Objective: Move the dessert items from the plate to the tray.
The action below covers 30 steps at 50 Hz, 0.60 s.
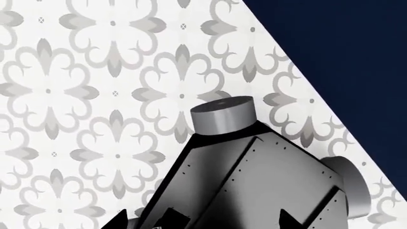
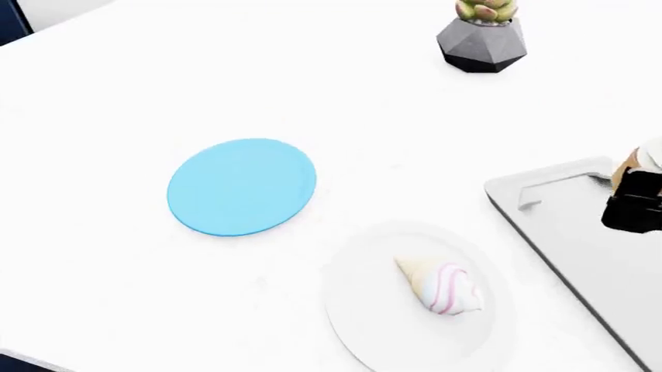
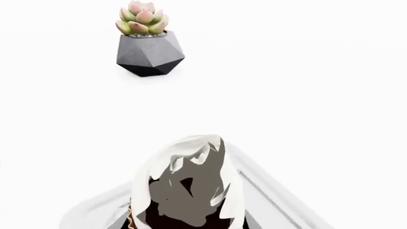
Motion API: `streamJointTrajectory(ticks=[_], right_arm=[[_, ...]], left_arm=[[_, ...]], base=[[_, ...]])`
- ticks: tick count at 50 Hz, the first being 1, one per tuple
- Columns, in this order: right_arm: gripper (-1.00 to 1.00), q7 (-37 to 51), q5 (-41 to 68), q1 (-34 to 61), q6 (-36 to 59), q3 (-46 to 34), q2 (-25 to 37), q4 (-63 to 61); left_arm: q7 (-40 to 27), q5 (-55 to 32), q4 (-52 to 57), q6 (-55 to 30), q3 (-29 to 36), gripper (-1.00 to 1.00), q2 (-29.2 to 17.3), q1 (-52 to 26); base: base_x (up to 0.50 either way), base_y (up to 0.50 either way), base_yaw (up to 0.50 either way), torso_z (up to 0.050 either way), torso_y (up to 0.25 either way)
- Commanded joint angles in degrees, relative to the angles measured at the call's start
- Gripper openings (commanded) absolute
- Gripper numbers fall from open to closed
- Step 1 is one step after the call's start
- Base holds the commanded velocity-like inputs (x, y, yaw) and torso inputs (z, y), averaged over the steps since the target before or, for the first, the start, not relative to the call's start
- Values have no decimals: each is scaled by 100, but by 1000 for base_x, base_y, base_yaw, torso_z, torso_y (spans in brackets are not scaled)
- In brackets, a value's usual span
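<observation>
A cream cone-shaped sweet [image 2: 439, 285] with a pink-striped white top lies on its side on the round white plate [image 2: 360, 310]. To the plate's right is the light grey tray [image 2: 579, 240], whose rim [image 3: 279, 200] also appears in the right wrist view. My right gripper [image 2: 633, 200] hangs over the tray's far end, shut on the cupcake [image 3: 189, 183]. Its white frosting shows in the lower middle of the right wrist view and hides the fingers. The cupcake [image 2: 647, 157] barely peeks in at the head view's right edge. My left gripper [image 1: 203, 224] is open and holds nothing. It is away from the table, above patterned floor.
A flat blue disc [image 2: 242, 187] lies on the white table, left of the plate. A green succulent in a grey faceted pot [image 2: 481, 35] stands at the back, also seen from the right wrist [image 3: 149, 43]. Part of the robot's grey body [image 1: 254, 176] shows in the lower part of the left wrist view.
</observation>
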Motion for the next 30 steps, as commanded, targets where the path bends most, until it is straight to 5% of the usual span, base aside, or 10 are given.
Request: streamJointTrajectory(ticks=[1,7,28,29,30], right_arm=[[-100,-260,-322,-809,-1081,-723,-90,694],[-100,-348,-264,-1168,-1515,-952,-518,1144],[-100,-372,-455,-1025,-1240,-827,-546,1412],[100,-452,-497,-1023,-1198,-831,-574,1391],[100,-490,-532,-1023,-1187,-833,-593,1369]], left_arm=[[-18,-7,-3,32,-21,100,-35,27],[13,-12,-3,89,-59,100,-43,76],[27,-5,-3,126,-66,100,-30,102],[30,-5,-3,127,-69,100,-30,105],[31,-5,-3,128,-72,100,-29,106]], base=[[0,0,0,0,0],[0,0,0,0,0],[0,0,0,0,0],[0,0,0,0,0],[0,0,0,0,0]])
